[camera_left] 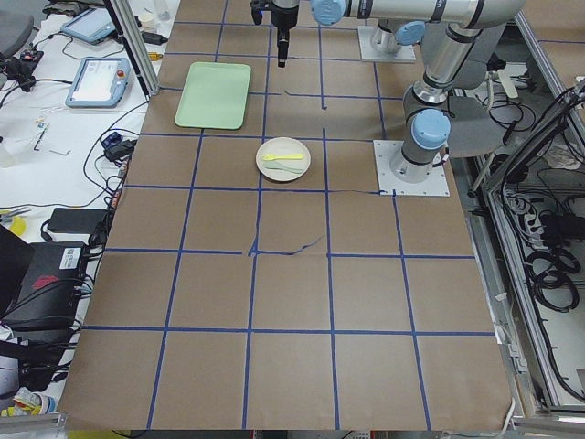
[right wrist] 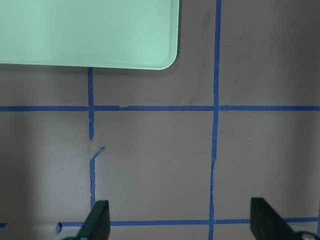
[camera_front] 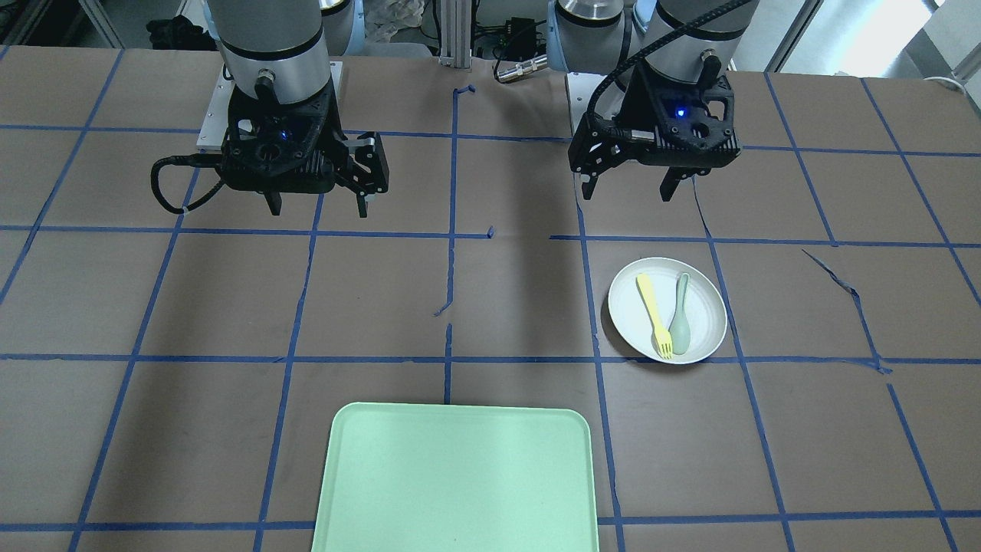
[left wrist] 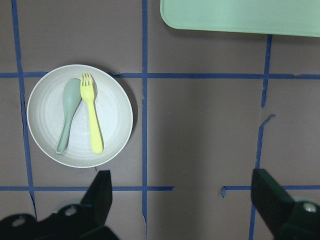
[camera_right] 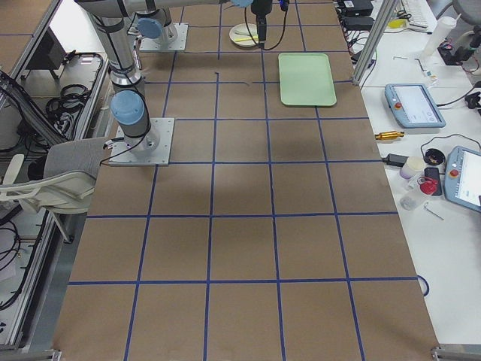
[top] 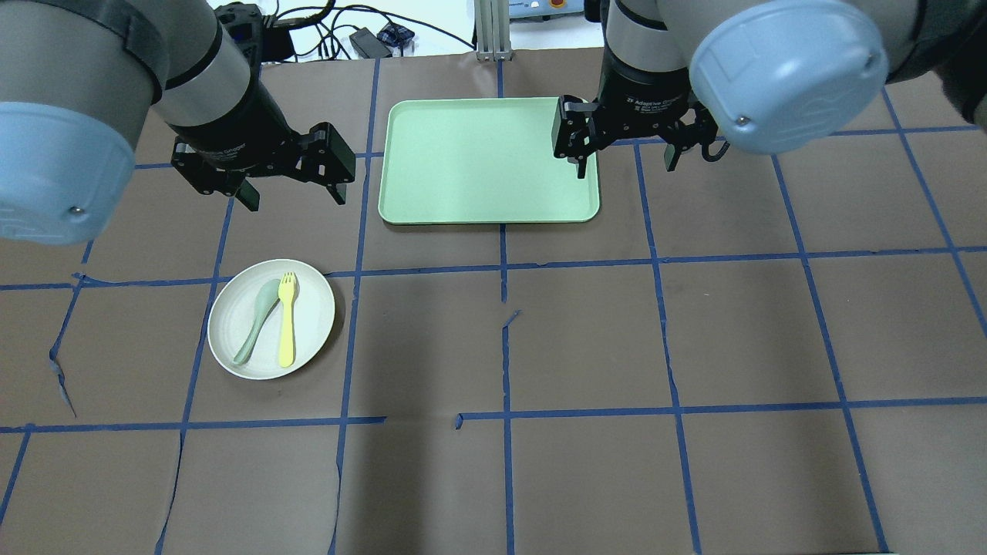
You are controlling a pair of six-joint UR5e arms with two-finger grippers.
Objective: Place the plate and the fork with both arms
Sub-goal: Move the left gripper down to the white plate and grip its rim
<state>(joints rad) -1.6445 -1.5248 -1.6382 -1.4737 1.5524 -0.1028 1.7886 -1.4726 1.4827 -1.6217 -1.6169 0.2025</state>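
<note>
The white plate [camera_front: 709, 307] lies on the brown table on my left side, also in the overhead view [top: 312, 316] and the left wrist view [left wrist: 115, 120]. The yellow fork [camera_front: 655, 314] [top: 287, 324] [left wrist: 92, 120] lies on it beside a grey-green spoon [camera_front: 680, 314] [top: 258, 320]. My left gripper [camera_front: 625, 188] [top: 294, 199] [left wrist: 185, 200] is open and empty, held above the table beside the plate, toward the table's middle. My right gripper [camera_front: 318, 208] [top: 626, 166] [right wrist: 180, 220] is open and empty, high above the table on my right side.
A mint-green tray [camera_front: 460, 475] [top: 486, 162] lies empty at the middle of the table's far side; its corners show in both wrist views [left wrist: 240, 15] [right wrist: 85, 30]. Blue tape lines grid the brown table cover, torn in places.
</note>
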